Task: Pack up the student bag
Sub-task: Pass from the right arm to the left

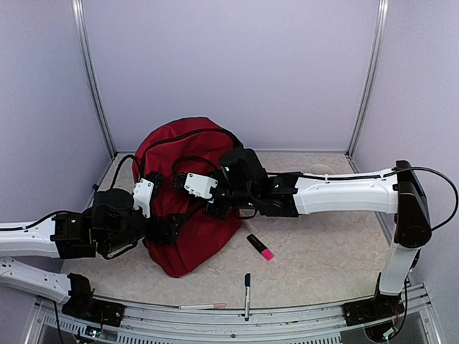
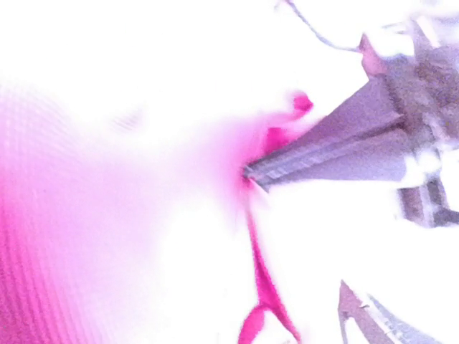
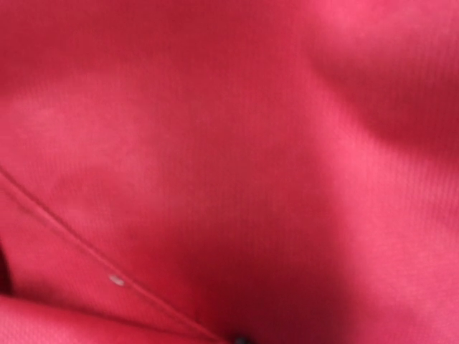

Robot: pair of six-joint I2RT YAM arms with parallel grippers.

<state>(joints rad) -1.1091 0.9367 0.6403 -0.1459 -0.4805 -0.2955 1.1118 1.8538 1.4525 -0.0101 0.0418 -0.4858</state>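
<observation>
Leftmost, the left pincer (image 1: 170, 229) has its fingers spread wide at the lower left flank of the student bag (image 1: 186, 143); glare hides what lies between them. The bag lies left of centre on the table (image 1: 323, 244). The right pincer (image 1: 215, 209) is fully closed and pressed onto the bag's red front; whether it pinches fabric I cannot tell. Lower right of the bag, apart from both pincers, lie a black pen (image 1: 247, 285) and a pink highlighter (image 1: 260, 247).
</observation>
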